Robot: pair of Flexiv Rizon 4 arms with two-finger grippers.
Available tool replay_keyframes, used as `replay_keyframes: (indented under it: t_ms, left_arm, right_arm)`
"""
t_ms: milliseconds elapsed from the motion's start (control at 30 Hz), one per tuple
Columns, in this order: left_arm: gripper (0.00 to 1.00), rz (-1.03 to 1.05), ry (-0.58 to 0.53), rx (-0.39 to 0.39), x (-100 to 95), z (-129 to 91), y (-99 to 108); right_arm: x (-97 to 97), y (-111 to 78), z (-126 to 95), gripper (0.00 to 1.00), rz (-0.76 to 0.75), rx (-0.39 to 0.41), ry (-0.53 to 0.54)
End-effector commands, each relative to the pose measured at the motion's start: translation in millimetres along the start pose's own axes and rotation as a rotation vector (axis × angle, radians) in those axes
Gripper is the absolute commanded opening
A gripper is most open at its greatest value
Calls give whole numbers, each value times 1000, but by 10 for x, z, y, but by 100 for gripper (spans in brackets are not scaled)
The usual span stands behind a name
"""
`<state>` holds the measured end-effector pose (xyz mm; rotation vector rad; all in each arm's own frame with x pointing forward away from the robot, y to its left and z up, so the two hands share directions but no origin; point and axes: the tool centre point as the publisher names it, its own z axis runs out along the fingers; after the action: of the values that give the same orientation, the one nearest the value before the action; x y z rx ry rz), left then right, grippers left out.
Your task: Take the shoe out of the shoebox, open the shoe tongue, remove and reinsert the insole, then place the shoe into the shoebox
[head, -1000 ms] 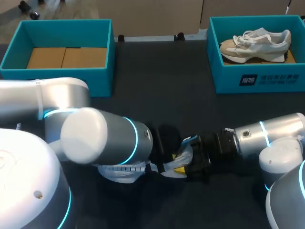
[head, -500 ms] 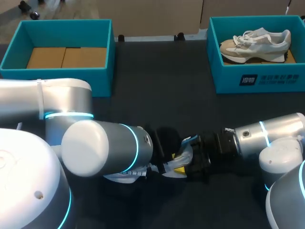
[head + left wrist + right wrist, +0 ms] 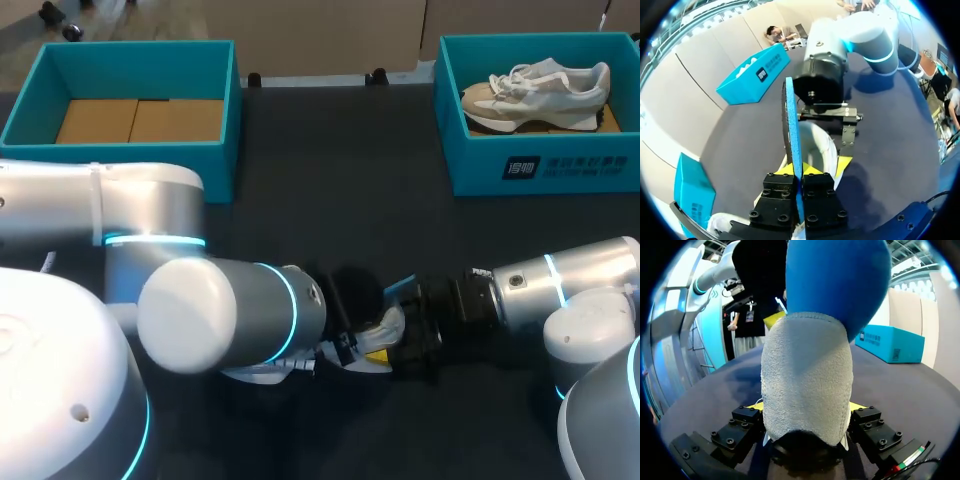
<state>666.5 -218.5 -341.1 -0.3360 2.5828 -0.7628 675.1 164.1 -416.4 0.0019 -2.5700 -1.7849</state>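
Bright, even overhead light; soft shadows on the dark table [image 3: 330, 190] beneath the left arm [image 3: 215, 315], whose shell shows a mild sheen.

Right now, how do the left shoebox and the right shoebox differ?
The left shoebox is empty, with its brown cardboard floor bare. The right shoebox holds a white and tan sneaker. The right shoebox carries a dark label on its front wall, while the left shoebox's front wall is plain. Both are teal and lidless.

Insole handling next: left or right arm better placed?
Left, likely. The left claw grips the blue insole edge-on; the right claw is clamped on the shoe, steadying it.
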Motion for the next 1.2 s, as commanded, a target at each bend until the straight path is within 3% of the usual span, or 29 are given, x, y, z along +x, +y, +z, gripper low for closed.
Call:
replay_keyframes:
  t_ms: [33, 433, 833, 1000, 1200]
  left_arm:
    - [0, -27, 97, -4, -116, -83, -105]
    - [0, -116, 436, -20, -220, -474, -577]
    - [0, -136, 746, 16, -248, -939, -999]
    - [0, -109, 844, 85, -325, -1317, -1151]
    - [0, -126, 931, 267, -644, -2063, -1351]
  right_arm:
    - [23, -11, 12, 0, 0, 4, -1]
    - [23, -11, 12, 0, 0, 4, -1]
    - [23, -11, 12, 0, 0, 4, -1]
    - [23, -11, 12, 0, 0, 4, -1]
    - [23, -11, 12, 0, 0, 4, -1]
